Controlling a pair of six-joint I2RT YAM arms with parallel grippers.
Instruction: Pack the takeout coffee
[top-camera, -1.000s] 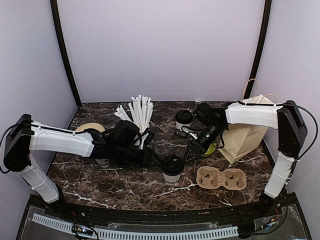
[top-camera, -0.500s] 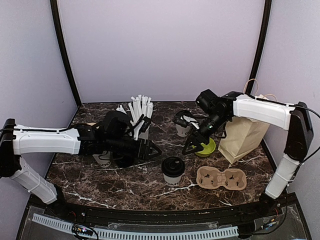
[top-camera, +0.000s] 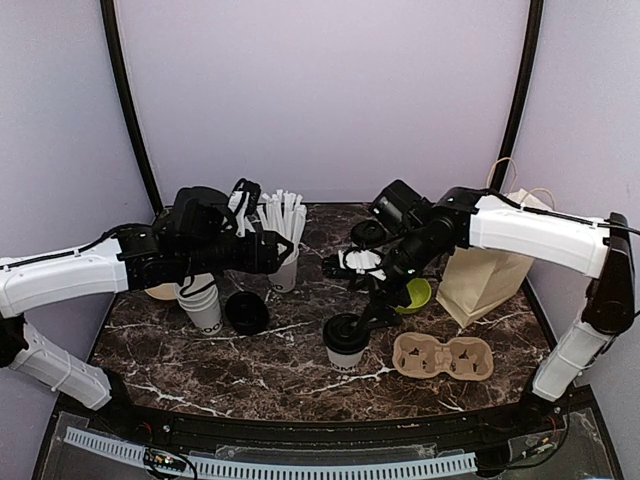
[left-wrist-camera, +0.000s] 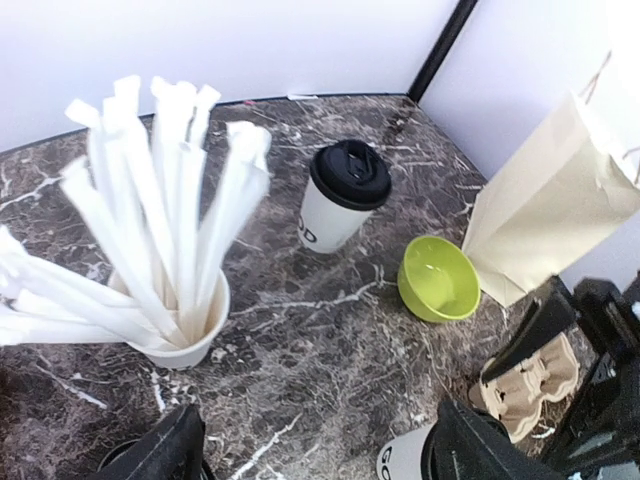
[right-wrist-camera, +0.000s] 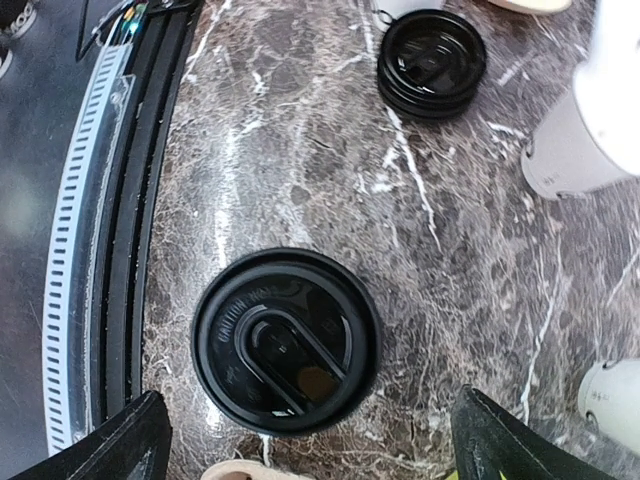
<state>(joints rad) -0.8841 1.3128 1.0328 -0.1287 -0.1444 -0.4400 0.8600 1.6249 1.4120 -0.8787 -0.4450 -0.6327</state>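
Observation:
One takeout coffee (top-camera: 345, 340), a white cup with a black lid, stands at the front middle of the table. Its lid shows in the right wrist view (right-wrist-camera: 285, 340), and its side shows in the left wrist view (left-wrist-camera: 408, 462). My right gripper (top-camera: 362, 300) hovers just above it, open and empty (right-wrist-camera: 320, 450), jaws wide on either side. A second takeout coffee (top-camera: 368, 236) stands at the back, partly behind the right arm (left-wrist-camera: 345, 195). My left gripper (top-camera: 280, 252) is raised beside the cup of straws, open and empty (left-wrist-camera: 320, 460).
A cup of white straws (top-camera: 285, 262) (left-wrist-camera: 180, 330), a stack of lidless cups (top-camera: 203, 306) and a stack of black lids (top-camera: 246, 312) (right-wrist-camera: 432, 62) stand at the left. A green bowl (top-camera: 416, 293), a paper bag (top-camera: 490, 270) and a pulp cup carrier (top-camera: 442, 357) are at the right.
My left gripper has drawn back from the front coffee, up and left to the straws. My right gripper has risen above the front coffee.

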